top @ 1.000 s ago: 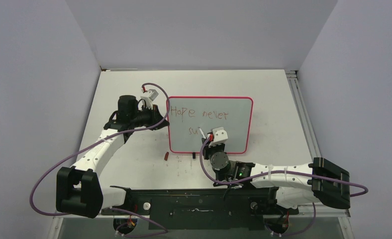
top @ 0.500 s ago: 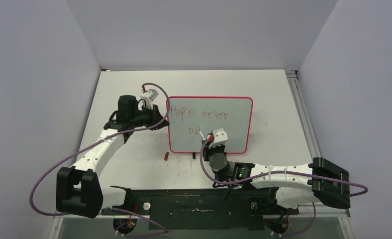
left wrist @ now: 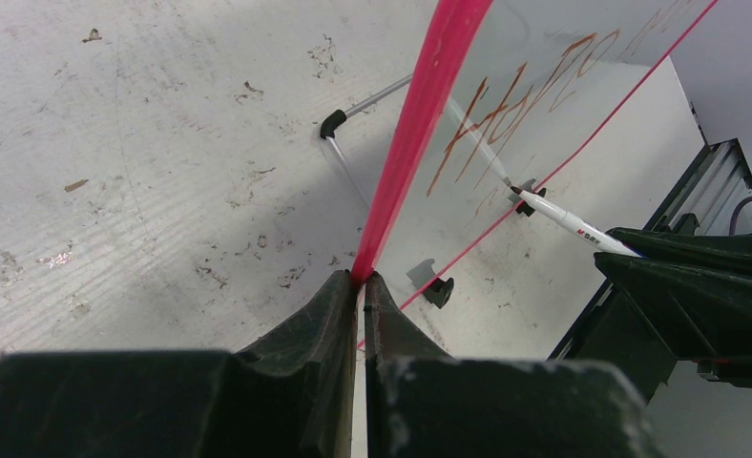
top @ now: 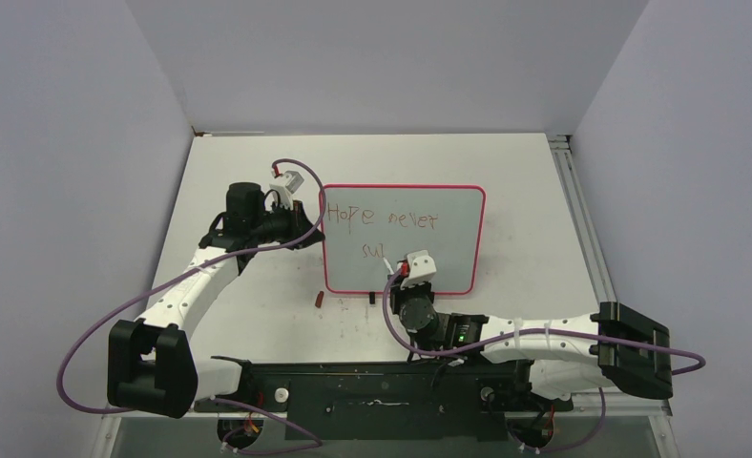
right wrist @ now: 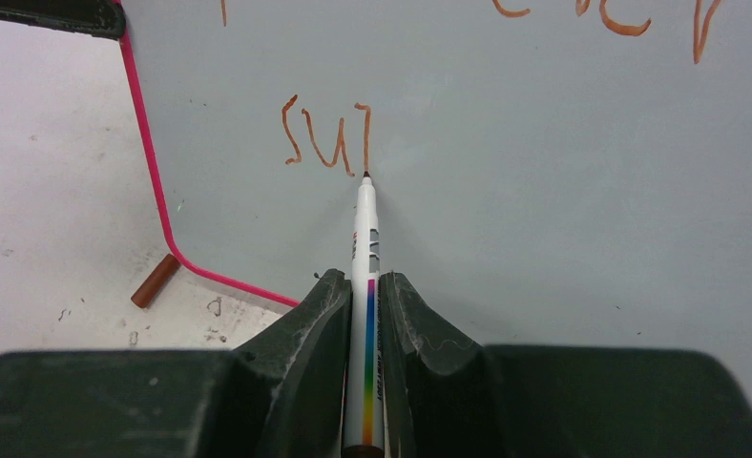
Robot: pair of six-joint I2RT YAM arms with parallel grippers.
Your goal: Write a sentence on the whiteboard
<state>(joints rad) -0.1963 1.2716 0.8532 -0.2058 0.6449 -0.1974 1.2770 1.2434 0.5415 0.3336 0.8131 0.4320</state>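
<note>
Pink-framed whiteboard (top: 453,250) mid-tabletop (top: 534,191), overhead reads sentence (top: 351,216) "Hope never", only right wrist view shows marker (right wrist: 364,229) tip touching third lower-line letter, right pincer (right wrist: 365,286) clenched on marker, left pincer (left wrist: 363,281) clamping whiteboard's edge

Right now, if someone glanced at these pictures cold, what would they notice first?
The pink-framed whiteboard in the middle of the table, bearing the shaky reddish-brown sentence: "Hope never" above, "su" and a started letter below. The right gripper holds a marker with its tip at the foot of that last stroke, while the left gripper pinches the board's frame. A small brown cap-like piece lies on the table by the board's near corner.
</note>
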